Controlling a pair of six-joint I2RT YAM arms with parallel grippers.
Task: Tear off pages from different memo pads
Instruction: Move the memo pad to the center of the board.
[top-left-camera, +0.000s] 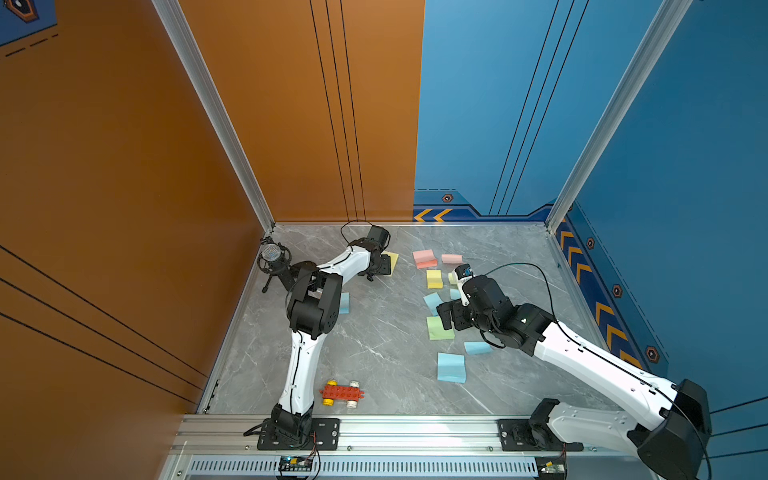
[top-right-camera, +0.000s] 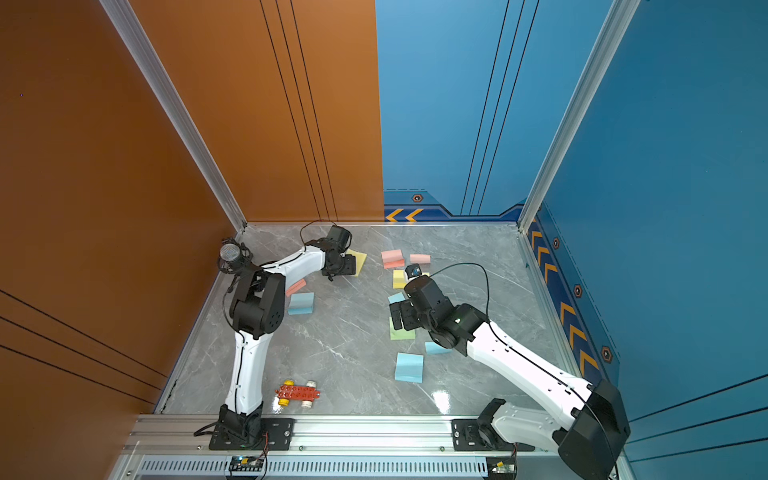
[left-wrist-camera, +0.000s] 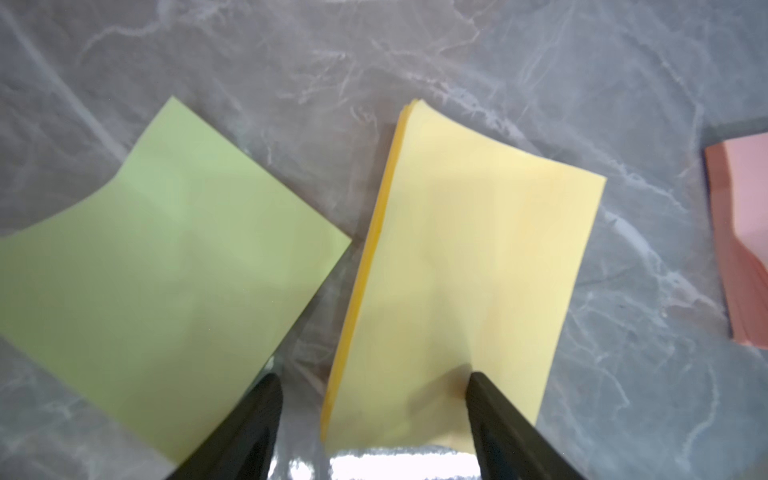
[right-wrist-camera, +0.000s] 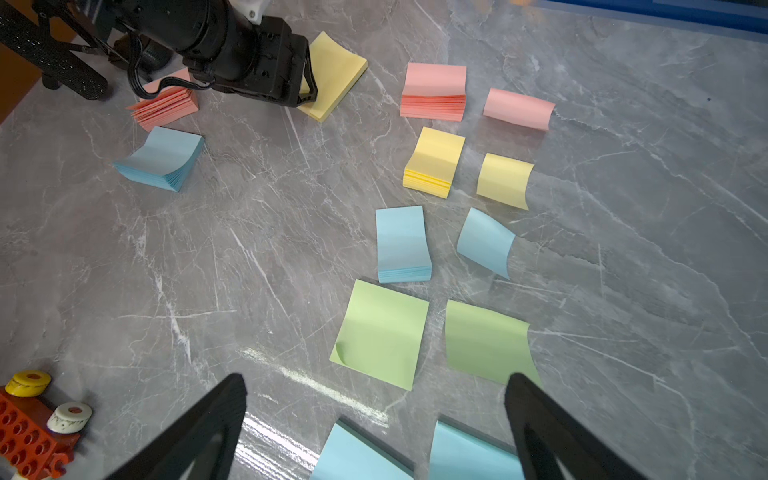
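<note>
My left gripper is open at the back of the table, low over a large yellow memo pad. One finger rests on the pad's top sheet. The other stands on the table between that pad and a green paper square. My right gripper hangs open and empty above the table. Ahead of it are pairs of pads and loose curled pages: a pink pad and page, a yellow pad and page, a blue pad and page, and a green pad and page.
A red toy brick car lies near the front rail beside the left arm. A microphone on a stand is at the back left corner. A pink pad and a blue pad sit by the left arm. Walls enclose three sides.
</note>
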